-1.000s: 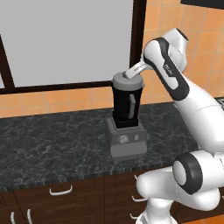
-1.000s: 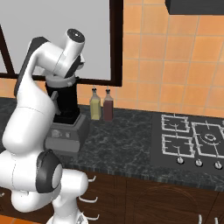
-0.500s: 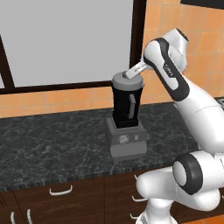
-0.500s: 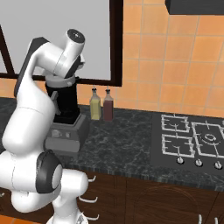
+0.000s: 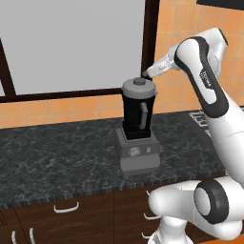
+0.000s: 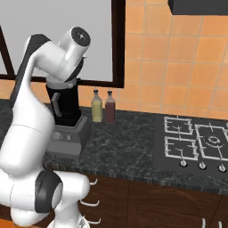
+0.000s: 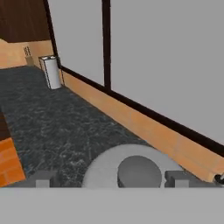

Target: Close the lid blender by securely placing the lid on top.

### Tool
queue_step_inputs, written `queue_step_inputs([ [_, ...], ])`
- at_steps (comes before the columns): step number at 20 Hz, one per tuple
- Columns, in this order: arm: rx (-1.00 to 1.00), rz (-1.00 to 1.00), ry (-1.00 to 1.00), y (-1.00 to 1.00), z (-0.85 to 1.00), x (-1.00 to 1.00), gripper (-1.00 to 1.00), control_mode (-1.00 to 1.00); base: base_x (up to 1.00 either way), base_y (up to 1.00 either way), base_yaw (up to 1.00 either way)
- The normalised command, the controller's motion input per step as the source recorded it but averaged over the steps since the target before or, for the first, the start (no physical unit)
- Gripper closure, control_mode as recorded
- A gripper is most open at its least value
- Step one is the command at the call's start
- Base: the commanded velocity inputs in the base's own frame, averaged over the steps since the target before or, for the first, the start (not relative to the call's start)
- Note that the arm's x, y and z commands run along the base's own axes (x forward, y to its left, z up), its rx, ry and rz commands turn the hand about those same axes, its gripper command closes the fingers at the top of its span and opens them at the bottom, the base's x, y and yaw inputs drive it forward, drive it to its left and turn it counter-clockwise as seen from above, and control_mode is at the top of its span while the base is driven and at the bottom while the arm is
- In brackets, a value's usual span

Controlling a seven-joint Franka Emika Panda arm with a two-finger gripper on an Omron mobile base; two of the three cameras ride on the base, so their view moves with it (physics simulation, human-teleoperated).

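Lid (image 5: 138,87) on blender (image 5: 138,126) jar, pincer (image 5: 146,75) spread beside knob (released), two bottles (image 6: 103,106) near, window frame (image 5: 148,47) behind

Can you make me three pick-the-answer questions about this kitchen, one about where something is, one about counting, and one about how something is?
1. Where is the round light-grey lid?
A. on the stove
B. on top of the tall black blender jar
C. on the dark speckled counter

2. How many bottles stand beside the blender?
A. two
B. four
C. none

3. How is the blender jar standing?
A. tipped over
B. upside down
C. upright on its boxy grey base

Answers: B, the lid covers the jar's rim; A, one yellowish and one dark red; C, the jar sits straight.
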Motion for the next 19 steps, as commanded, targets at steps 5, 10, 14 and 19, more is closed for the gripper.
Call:
queue_step_inputs([
  [5, 0.15, 0.02, -0.39, -0.98, -0.12, -1.00, -1.00, -1.00, 0.00, 0.00, 0.00],
  [10, 0.01, 0.02, -0.30, -1.00, -0.50, -1.00, -1.00, -1.00, 0.00, 0.00, 0.00],
  [14, 0.23, 0.03, -0.46, -0.67, 0.54, -1.00, -1.00, -1.00, 0.00, 0.00, 0.00],
  [19, 0.17, 0.01, -0.22, -0.20, 0.27, -0.22, -1.00, -1.00, 0.00, 0.00, 0.00],
])
